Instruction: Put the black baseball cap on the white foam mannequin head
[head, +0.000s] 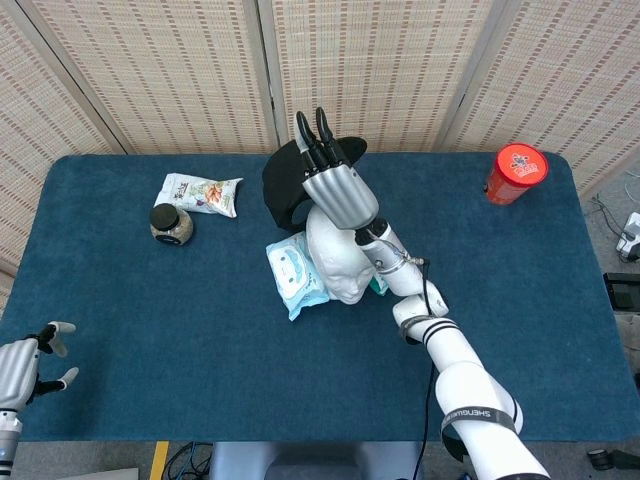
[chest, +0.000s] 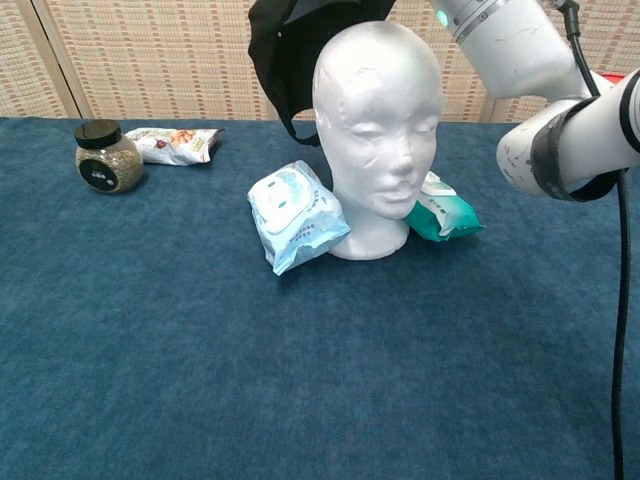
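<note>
While seemingly pinched by right hand (head: 338, 195) fingers (head: 312, 138): black cap (chest: 285, 50) beside mannequin head (chest: 378, 120).

Counter: a dark blue felt-like cloth is covering the counter (head: 200, 340) from edge to edge; its corners are showing rounded in the head view.
Back wall: folding screens (head: 160, 70) of pale woven reed are standing behind the counter, with light grey frames (head: 268, 70) running between the panels; the same screens (chest: 150, 60) are filling the background of the chest view.
Floor: a grey floor (head: 612, 225) is showing to the right of the counter, with cables (head: 606, 212) lying on it and a dark box (head: 622, 292) sitting near the edge.
Light: even, soft lighting is falling across the cloth, casting only faint shadows.
</note>
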